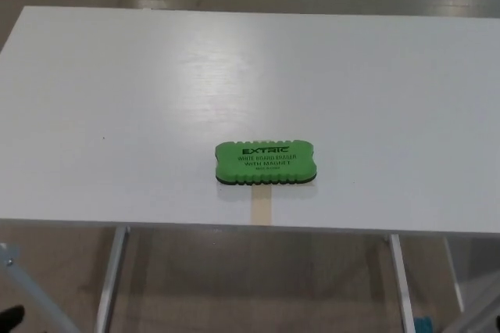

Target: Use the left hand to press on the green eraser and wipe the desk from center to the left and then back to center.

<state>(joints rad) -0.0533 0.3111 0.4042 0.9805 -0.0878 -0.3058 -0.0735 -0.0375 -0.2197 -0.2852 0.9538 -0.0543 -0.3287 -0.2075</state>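
From my head camera I look down on a white desk (117, 98) that fills most of the frame, its far edge running across the top and its near edge low in the picture. Only a dark fingertip of my left hand shows here, at the bottom-left corner, and my right hand's fingers are out of view, so I cannot say whether their fingers are apart or closed.

The green eraser (266, 162) lies flat on the desk, near the near edge and about midway across it, its long side running left to right. It is a rounded rectangle with ribbed long sides and a dark layer under the green top. Its top carries dark print: "EXTRIC" in bold letters, then "WHITE BOARD ERASER" and "WITH MAGNET" below; a last, smaller line is too fine for me to read.

Just in front of the eraser a narrow pale tan strip (262, 205) runs from the eraser's near side to the desk's edge; I cannot tell what it is. A tiny dark speck (102, 139) sits on the desk surface well to the left.

Below the near edge I see metal desk legs (111, 278) and a grey-brown floor (258, 286).
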